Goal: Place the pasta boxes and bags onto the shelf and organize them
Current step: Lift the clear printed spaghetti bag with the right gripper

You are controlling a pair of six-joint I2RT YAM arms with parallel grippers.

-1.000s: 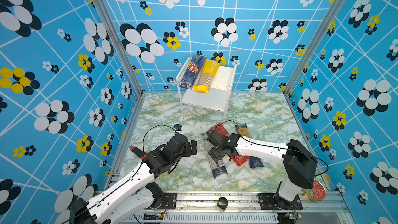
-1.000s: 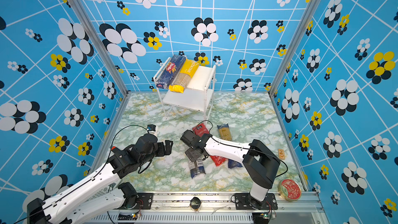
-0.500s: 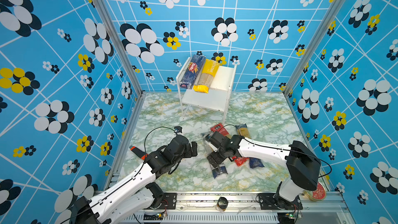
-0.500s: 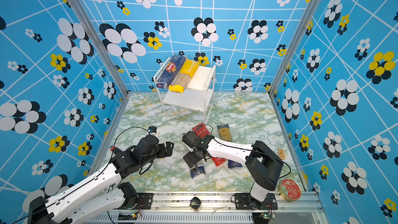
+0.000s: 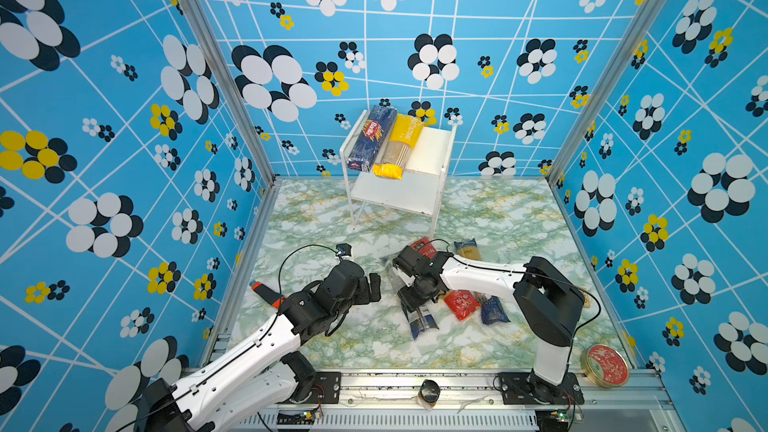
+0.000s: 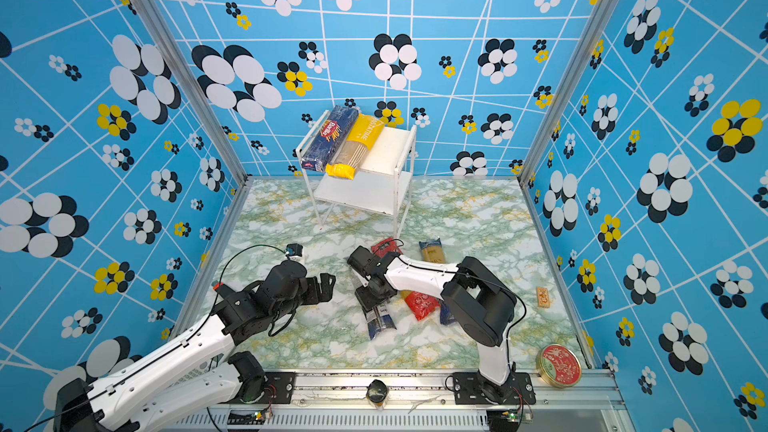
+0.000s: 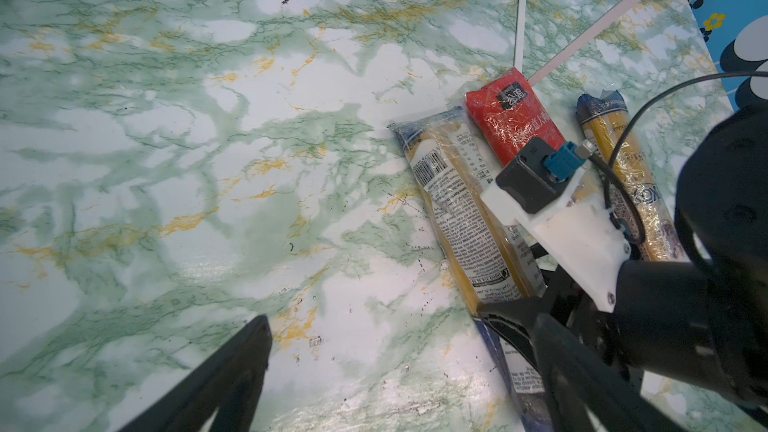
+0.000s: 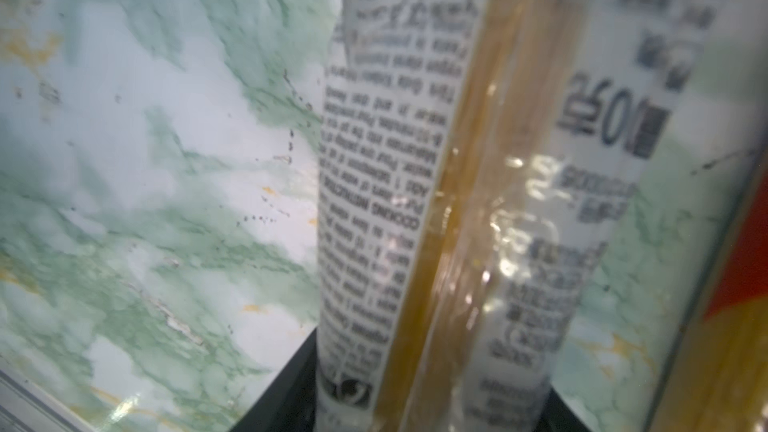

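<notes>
High stereo pair looks down; wrist cameras close

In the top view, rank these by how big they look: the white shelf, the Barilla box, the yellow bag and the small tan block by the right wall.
In a top view:
1. white shelf
2. Barilla box and yellow bag, about alike, so not ranked apart
3. small tan block, plainly smallest

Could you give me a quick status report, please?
Left pincer open, empty. Right pincer astride white-labelled bag, grip unconfirmed. Red-ended bag lies close alongside; room left on shelf top.
</notes>
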